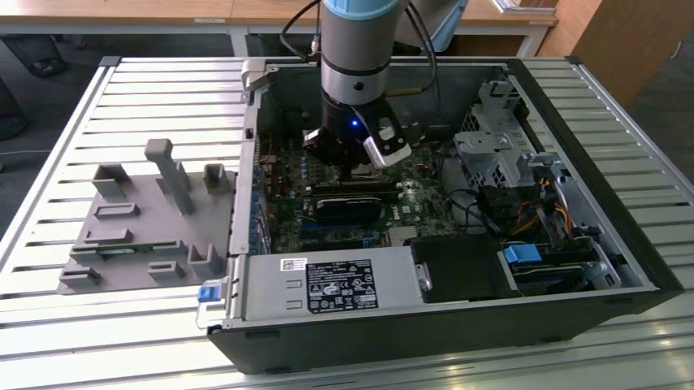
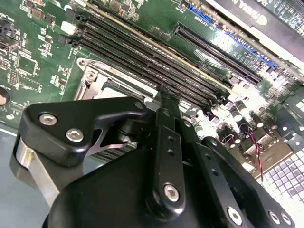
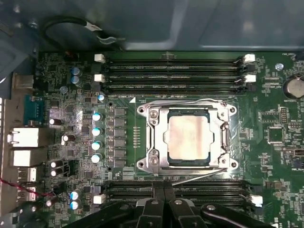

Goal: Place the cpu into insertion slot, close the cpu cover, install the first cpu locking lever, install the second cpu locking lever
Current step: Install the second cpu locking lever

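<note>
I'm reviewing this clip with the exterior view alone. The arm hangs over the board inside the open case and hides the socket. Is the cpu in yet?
Observer: Yes. In the first wrist view the cpu lies flat in place, silver top up.
Operator: And the cover?
Observer: The cpu cover is down around the chip, which shows through its square opening.
Operator: Where exactly is the gripper?
Observer: The gripper has its fingers together at the socket's edge. A thin lever wire slants toward the tips, but I cannot tell whether they touch it.
</note>
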You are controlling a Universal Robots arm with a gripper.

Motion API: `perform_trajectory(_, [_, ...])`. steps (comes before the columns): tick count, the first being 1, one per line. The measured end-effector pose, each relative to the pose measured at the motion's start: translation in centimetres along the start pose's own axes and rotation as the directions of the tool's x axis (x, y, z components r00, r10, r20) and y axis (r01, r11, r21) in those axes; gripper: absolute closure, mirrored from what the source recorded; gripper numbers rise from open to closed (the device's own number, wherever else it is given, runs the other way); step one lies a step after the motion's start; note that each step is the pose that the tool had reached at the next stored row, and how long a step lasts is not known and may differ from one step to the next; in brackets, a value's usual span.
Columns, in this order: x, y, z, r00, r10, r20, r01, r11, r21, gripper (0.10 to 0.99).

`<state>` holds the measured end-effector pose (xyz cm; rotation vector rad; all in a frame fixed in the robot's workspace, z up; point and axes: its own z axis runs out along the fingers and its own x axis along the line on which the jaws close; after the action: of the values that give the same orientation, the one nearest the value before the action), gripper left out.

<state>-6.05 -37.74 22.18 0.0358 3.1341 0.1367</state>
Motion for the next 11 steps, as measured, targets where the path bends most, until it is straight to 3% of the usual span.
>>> perform_trajectory(7, [0.24, -0.09, 0.85, 1.0000, -0.008, -0.0010, 0.008, 1.0000, -0.004, 0.980])
perform_trajectory(11, [0.39, -0.12, 1.11, 1.0000, -0.008, -0.0011, 0.008, 0.9999, -0.011, 0.980])
